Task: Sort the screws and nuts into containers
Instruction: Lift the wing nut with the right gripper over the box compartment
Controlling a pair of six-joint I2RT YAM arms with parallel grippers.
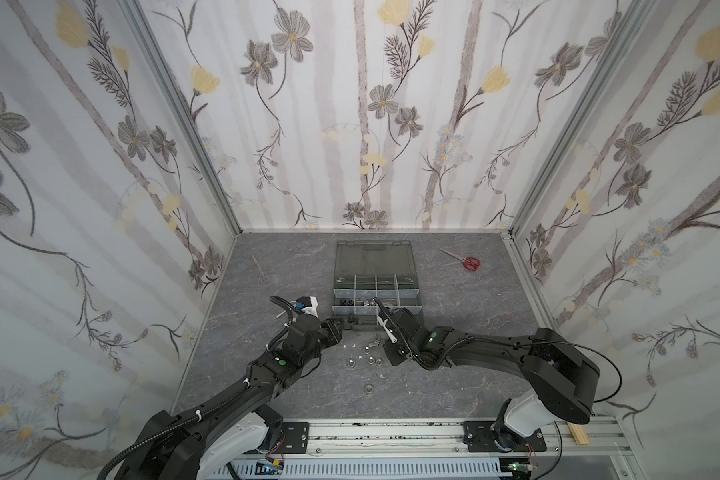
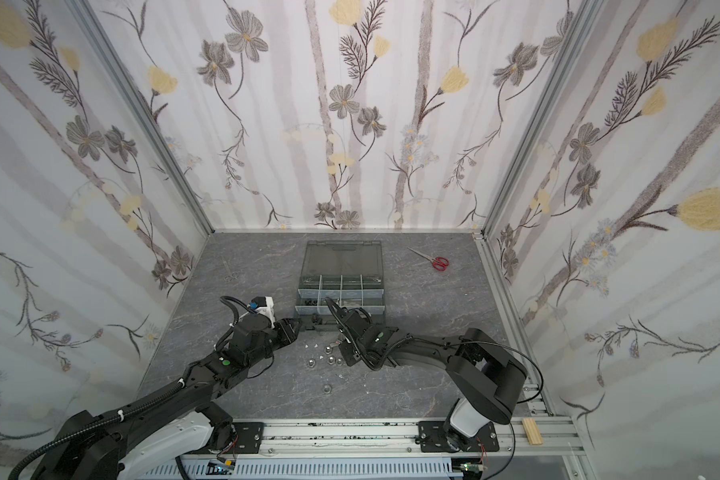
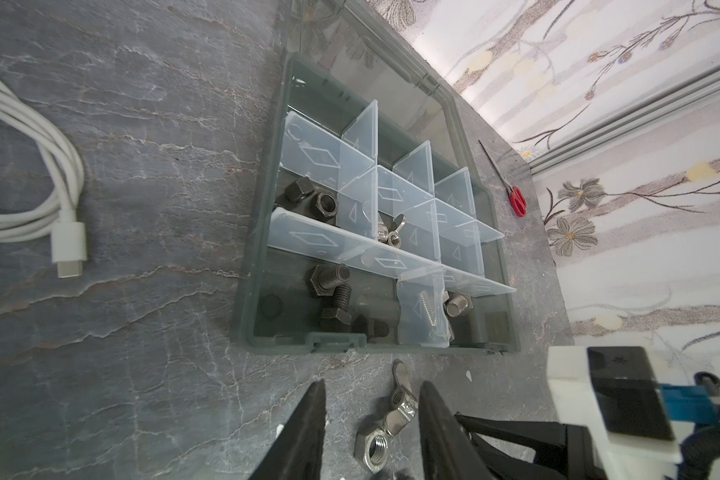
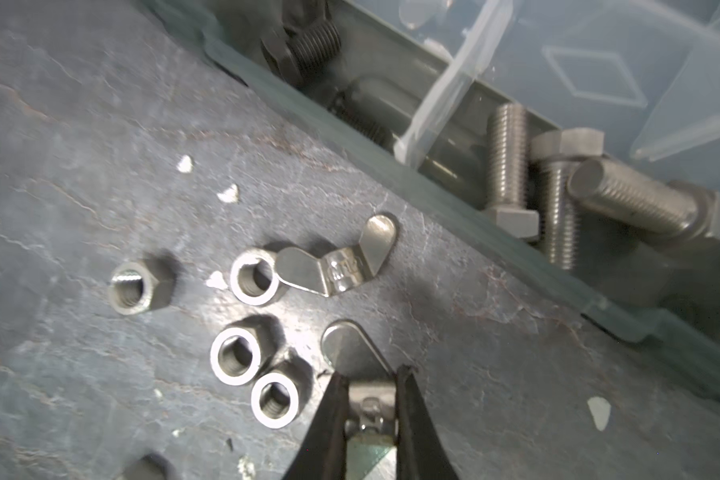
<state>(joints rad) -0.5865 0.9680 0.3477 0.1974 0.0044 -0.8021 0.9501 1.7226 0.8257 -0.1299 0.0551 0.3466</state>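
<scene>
The right claw (image 4: 371,405) is clamped on a shiny silver wing nut (image 4: 350,349) low at the grey marbled table (image 4: 80,124), just beside the dark grey plastic organizer case (image 3: 250,266); best to lift straight up, clear of the neighbouring silver hex nuts (image 4: 235,359); the left claw (image 3: 373,395) stands apart and empty.

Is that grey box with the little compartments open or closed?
Open. Its smoky lid is swung back behind the compartments, and the black bolts inside lie uncovered.
</scene>
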